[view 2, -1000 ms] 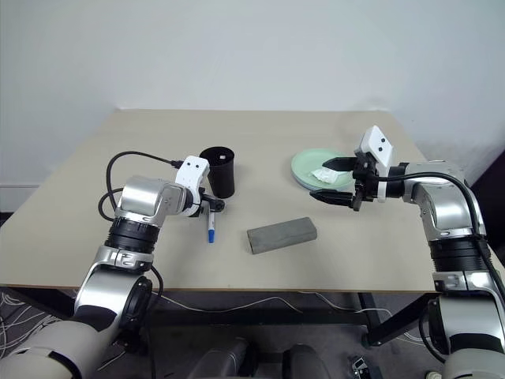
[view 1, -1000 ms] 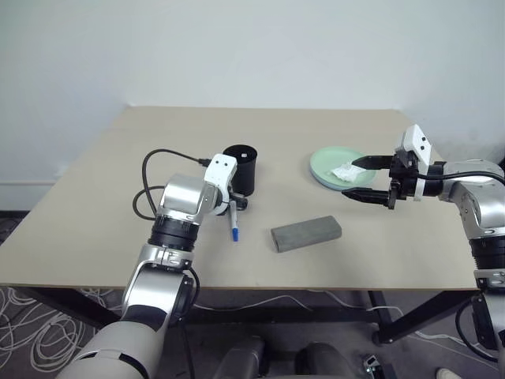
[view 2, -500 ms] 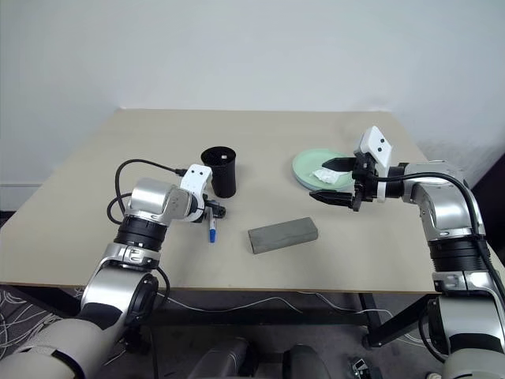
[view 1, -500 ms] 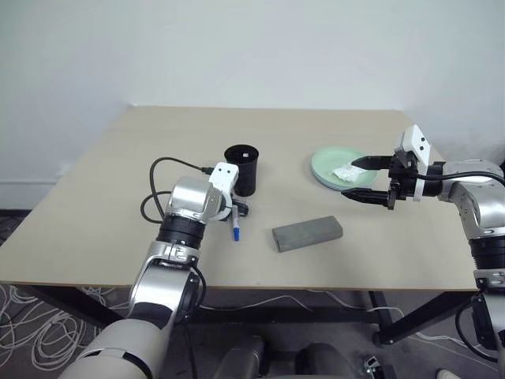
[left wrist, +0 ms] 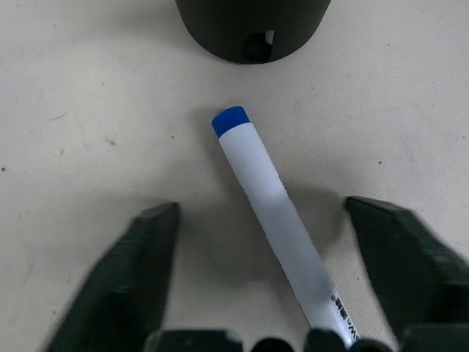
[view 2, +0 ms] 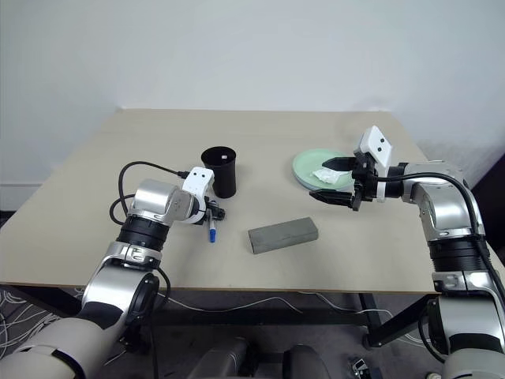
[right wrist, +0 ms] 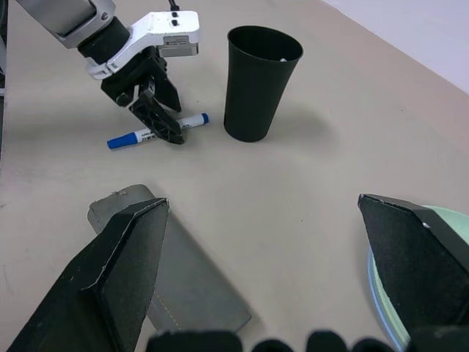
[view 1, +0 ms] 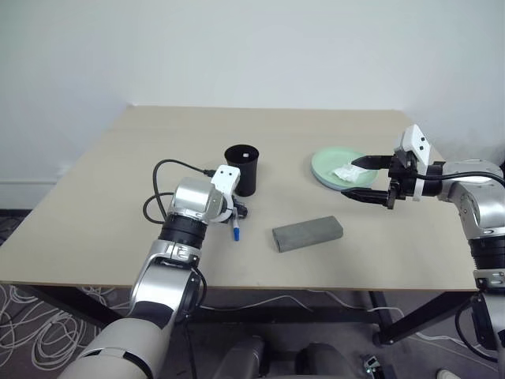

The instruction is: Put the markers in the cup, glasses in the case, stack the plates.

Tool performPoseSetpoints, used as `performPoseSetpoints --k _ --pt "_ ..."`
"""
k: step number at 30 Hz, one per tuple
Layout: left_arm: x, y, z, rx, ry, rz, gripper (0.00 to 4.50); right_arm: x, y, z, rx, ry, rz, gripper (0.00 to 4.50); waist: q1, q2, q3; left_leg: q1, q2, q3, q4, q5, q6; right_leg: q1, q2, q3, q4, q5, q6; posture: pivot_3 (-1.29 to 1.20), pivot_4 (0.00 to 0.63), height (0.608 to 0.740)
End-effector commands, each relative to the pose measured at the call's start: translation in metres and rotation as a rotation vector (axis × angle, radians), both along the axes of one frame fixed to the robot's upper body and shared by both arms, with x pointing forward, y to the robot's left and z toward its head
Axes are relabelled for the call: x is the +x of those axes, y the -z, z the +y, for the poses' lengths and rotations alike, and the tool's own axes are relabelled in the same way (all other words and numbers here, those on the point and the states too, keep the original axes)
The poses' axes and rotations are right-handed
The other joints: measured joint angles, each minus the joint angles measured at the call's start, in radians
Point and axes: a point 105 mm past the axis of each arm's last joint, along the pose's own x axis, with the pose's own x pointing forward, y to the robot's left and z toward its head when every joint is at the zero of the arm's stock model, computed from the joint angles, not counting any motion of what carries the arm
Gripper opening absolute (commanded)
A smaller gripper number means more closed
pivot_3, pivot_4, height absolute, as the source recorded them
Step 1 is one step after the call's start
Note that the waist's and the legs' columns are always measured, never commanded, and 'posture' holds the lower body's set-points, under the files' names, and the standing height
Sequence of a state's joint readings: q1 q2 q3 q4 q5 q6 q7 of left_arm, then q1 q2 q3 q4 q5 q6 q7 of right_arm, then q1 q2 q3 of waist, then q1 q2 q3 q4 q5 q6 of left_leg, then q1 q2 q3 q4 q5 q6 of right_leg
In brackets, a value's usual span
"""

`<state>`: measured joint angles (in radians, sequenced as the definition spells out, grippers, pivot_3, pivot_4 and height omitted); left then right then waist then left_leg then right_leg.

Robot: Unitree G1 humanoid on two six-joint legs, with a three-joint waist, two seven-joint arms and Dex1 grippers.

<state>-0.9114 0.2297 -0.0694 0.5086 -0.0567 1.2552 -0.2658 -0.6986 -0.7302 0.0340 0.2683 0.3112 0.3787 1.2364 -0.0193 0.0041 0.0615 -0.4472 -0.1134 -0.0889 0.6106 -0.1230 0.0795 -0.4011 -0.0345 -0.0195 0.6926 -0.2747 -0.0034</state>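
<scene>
- Lower now, the left gripper [left wrist: 260, 282] straddles the blue-capped marker [left wrist: 275, 220] on the beige table [view 1: 118, 197], jaws open, beside the black cup [view 1: 241, 168].
- Right gripper [view 1: 364, 178] hovers open-jawed near the green plate [view 1: 325, 167]; white wall behind.

The light is bright and even, coming from above. Shadows on the surface [view 1: 158, 158] are soft and short, for example beside the cup [view 1: 242, 168]. No glare shows. All views are sharp, except for the blurred gripper fingers in the left wrist view.
</scene>
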Motion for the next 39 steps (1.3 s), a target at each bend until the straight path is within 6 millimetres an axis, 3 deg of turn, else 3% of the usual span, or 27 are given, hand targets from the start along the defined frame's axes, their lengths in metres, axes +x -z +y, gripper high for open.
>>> performPoseSetpoints --k 1,7,18,24,31,35,39 --pt "0.007 -0.014 -0.004 -0.002 0.018 -0.044 2.42 0.001 -0.014 0.002 -0.002 -0.007 -0.064 4.50 0.000 0.000 0.000 0.000 0.000 0.000 0.000 0.000 0.000 0.000 0.000 0.000 0.000 0.000 0.000 0.00 0.000 0.727" --pt "0.006 -0.011 -0.003 0.005 0.023 -0.034 0.31 0.002 -0.015 0.002 -0.002 -0.006 -0.068 4.50 0.000 0.000 0.000 0.000 0.000 0.000 0.000 0.000 0.000 0.000 0.000 0.000 0.000 0.000 0.000 0.00 0.000 0.727" --pt "0.003 -0.012 -0.008 0.050 0.127 -0.042 0.31 0.002 -0.014 0.002 -0.005 -0.006 -0.073 4.50 0.000 0.000 0.000 0.000 0.000 0.000 0.000 0.000 0.000 0.000 0.000 0.000 0.000 0.000 0.000 0.00 0.000 0.727" --pt "-0.020 -0.017 -0.017 0.103 0.375 -0.011 0.31 0.003 -0.015 0.003 -0.007 -0.007 -0.077 4.50 -0.003 0.000 0.000 -0.001 0.000 0.000 -0.002 0.000 0.000 -0.002 0.000 0.001 -0.001 0.000 0.000 0.00 0.000 0.727" --pt "-0.036 -0.026 -0.025 0.107 0.508 -0.020 0.31 0.003 -0.015 0.002 -0.008 -0.006 -0.080 4.50 -0.002 0.000 0.000 -0.001 0.000 0.000 -0.004 0.000 0.000 -0.003 0.000 0.002 -0.001 0.000 -0.001 0.00 0.000 0.727" --pt "-0.038 -0.058 -0.068 -0.068 0.670 -0.238 0.31 0.004 -0.015 0.002 -0.008 -0.005 -0.083 4.50 -0.001 0.001 0.000 -0.001 0.000 0.001 -0.004 0.000 0.000 -0.003 0.000 0.002 -0.001 -0.001 -0.002 0.00 0.000 0.727" --pt "-0.023 -0.101 -0.089 -0.238 0.670 -0.510 0.31 0.003 -0.015 0.002 -0.007 -0.006 -0.083 4.50 0.001 0.000 0.000 -0.001 0.000 0.001 -0.004 0.000 0.000 -0.003 -0.001 0.002 -0.001 -0.001 -0.003 0.00 0.000 0.727"
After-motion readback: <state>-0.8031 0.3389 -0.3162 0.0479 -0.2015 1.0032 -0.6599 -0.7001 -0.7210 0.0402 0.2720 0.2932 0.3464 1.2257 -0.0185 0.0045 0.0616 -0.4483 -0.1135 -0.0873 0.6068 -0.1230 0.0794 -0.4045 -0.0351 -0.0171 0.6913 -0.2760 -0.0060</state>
